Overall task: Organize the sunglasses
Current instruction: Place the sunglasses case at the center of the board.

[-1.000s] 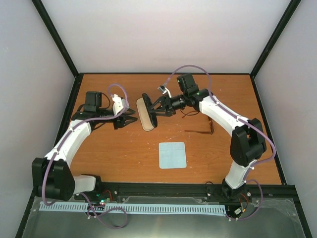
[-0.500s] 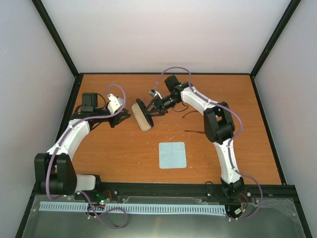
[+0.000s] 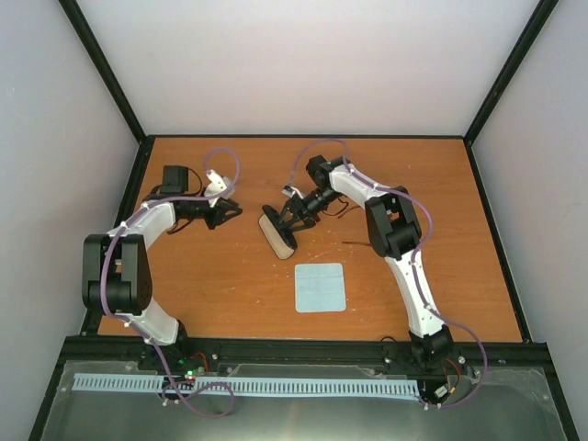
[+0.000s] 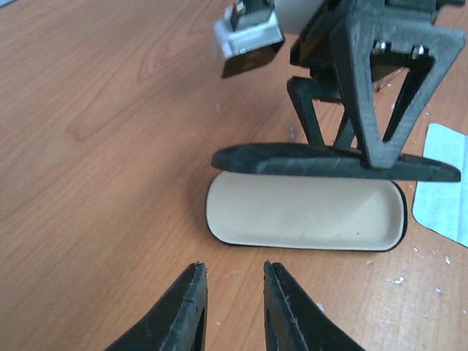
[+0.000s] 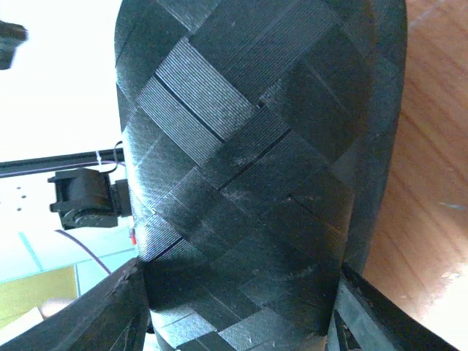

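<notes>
The black glasses case [image 3: 277, 235] lies open left of the table's middle, its light lining [image 4: 307, 216] facing up. My right gripper [image 3: 288, 219] is shut on its raised lid [image 4: 333, 162], whose woven black outside fills the right wrist view [image 5: 248, 168] between the fingers [image 5: 121, 314]. My left gripper [image 3: 226, 212] is open and empty, left of the case and short of its rim [image 4: 234, 274]. Of the sunglasses only the two thin dark temple arms show beside the right arm; the rest is hidden.
A pale blue square cloth [image 3: 321, 287] lies flat in front of the case; its corner shows in the left wrist view [image 4: 444, 183]. The right arm's upper link [image 3: 390, 225] stands over the table's right-middle. Black frame posts and grey walls bound the table.
The right arm has folded inward and carried the case a little nearer and turned it. The left gripper has pulled back left, away from the case.
</notes>
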Robot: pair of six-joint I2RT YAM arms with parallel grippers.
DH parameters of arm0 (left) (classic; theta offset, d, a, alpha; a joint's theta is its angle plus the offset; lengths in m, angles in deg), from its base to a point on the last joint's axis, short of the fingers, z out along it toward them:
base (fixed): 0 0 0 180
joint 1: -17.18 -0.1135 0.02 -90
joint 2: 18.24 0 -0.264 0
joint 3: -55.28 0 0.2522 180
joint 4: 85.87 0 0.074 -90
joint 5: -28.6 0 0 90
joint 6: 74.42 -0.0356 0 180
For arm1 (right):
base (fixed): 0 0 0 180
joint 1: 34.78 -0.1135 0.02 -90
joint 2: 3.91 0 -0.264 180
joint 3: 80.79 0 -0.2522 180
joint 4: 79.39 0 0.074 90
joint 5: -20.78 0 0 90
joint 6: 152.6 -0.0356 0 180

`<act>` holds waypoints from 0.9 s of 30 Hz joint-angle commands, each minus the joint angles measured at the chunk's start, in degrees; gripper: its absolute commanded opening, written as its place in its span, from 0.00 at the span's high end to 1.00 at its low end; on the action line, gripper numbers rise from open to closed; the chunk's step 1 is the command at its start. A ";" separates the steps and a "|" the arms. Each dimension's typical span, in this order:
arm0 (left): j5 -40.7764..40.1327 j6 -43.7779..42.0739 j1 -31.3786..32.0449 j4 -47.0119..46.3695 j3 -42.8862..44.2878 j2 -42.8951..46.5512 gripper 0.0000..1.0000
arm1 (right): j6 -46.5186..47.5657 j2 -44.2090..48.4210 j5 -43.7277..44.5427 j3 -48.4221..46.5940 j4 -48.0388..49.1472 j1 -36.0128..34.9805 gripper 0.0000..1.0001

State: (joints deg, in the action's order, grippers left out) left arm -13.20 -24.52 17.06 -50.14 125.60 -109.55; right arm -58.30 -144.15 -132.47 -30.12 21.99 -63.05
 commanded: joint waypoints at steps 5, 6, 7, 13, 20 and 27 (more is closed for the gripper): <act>2.16 -0.97 -0.32 -0.22 5.55 -2.56 0.76 | -0.38 -2.86 4.29 -0.47 0.18 0.15 0.97; 2.42 -0.93 -0.32 -0.10 5.66 -2.77 0.76 | -0.36 -2.96 4.54 -0.38 0.14 0.15 0.97; 2.62 -0.83 -0.32 -0.09 5.67 -2.86 0.76 | -0.28 -3.08 4.86 -0.41 0.10 0.16 0.96; 3.28 -0.04 -0.32 0.08 5.26 -3.02 0.76 | -1.57 -2.63 6.20 -0.48 1.00 0.55 0.76; 3.57 -0.15 -0.33 0.17 5.05 -3.12 0.76 | -2.93 -1.40 7.47 -0.75 1.93 2.02 0.60; 4.29 0.31 -0.32 0.43 5.32 -3.39 0.76 | -2.80 -0.65 8.91 -0.69 1.58 3.02 0.48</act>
State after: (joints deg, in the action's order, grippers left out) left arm -10.92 -24.43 17.01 -50.20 129.34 -112.32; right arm -60.73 -145.68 -129.43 -30.12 22.84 -61.09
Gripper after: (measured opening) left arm 0.245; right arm 0.566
